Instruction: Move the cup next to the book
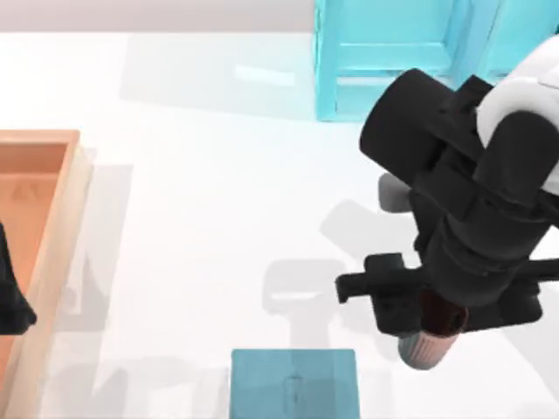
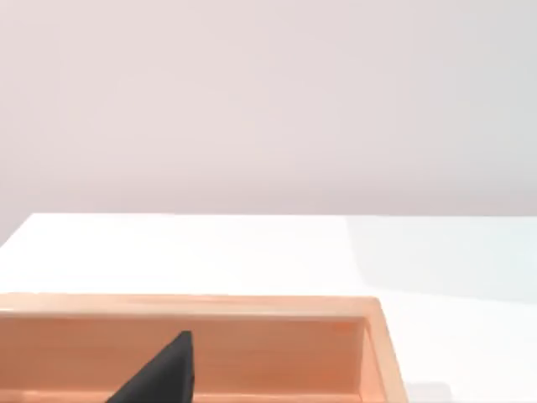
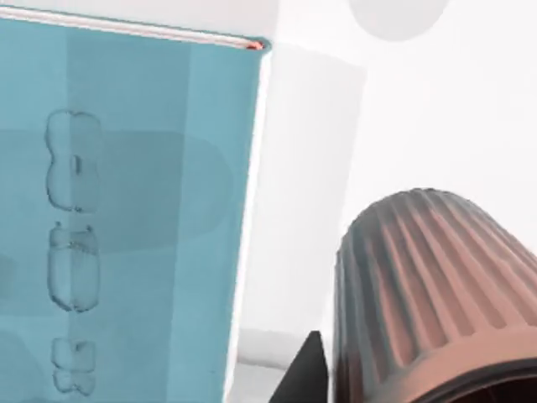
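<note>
The pale ribbed cup (image 1: 427, 347) with its dark reddish inside sits between the fingers of my right gripper (image 1: 432, 328), which is shut on it near the table's front right. The flat teal-blue book (image 1: 294, 384) lies at the front edge, a short gap to the cup's left. In the right wrist view the cup (image 3: 436, 285) looms close beside the book (image 3: 126, 210), with one dark fingertip (image 3: 309, 374) next to it. I cannot tell whether the cup's base touches the table. My left gripper (image 1: 10, 292) is parked over the wooden tray at the far left.
A wooden tray (image 1: 52, 253) takes up the left side. A bright cyan shelf unit (image 1: 393, 52) stands at the back right. A small grey round thing (image 1: 393, 194) peeks out beside the right arm. White tabletop lies open in the middle.
</note>
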Robot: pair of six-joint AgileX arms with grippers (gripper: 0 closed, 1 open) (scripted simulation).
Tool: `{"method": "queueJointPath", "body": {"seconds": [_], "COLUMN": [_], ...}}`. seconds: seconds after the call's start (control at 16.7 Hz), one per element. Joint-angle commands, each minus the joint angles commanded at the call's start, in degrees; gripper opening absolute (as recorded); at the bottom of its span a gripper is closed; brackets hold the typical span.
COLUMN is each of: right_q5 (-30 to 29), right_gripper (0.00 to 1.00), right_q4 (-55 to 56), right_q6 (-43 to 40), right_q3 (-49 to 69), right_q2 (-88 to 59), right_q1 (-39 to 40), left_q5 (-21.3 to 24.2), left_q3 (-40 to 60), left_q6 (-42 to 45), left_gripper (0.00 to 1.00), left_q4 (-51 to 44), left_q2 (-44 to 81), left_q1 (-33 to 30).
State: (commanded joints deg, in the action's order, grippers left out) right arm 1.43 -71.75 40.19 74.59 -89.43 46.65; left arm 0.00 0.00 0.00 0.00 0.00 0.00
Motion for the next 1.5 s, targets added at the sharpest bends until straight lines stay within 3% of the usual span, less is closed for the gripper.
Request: {"method": "queueJointPath", "body": {"seconds": [0.24, 0.66, 1.02, 1.32, 1.5], "right_q5": [-2.0, -2.1, -2.0, -2.1, -2.1], "right_gripper": [0.00, 0.00, 0.00, 0.00, 0.23], "right_q4": [-0.2, 0.7, 13.2, 14.7, 14.7], "right_q6": [7.1, 7.3, 7.4, 7.4, 7.4], "right_q3": [-1.3, -2.1, -12.1, -13.6, -13.6], "right_q2": [1.6, 1.1, -0.7, -1.1, -1.1], "right_q1": [0.3, 0.2, 0.3, 0.3, 0.3], "left_q5": [0.0, 0.0, 0.0, 0.0, 0.0], "left_q3": [0.0, 0.0, 0.0, 0.0, 0.0], "left_q6": [0.0, 0.0, 0.0, 0.0, 0.0], "left_gripper": [1.00, 1.00, 1.00, 1.00, 1.00], "left_q4": [0.0, 0.0, 0.0, 0.0, 0.0], "left_q2": [0.0, 0.0, 0.0, 0.0, 0.0], "left_q1": [0.0, 0.0, 0.0, 0.0, 0.0]}}
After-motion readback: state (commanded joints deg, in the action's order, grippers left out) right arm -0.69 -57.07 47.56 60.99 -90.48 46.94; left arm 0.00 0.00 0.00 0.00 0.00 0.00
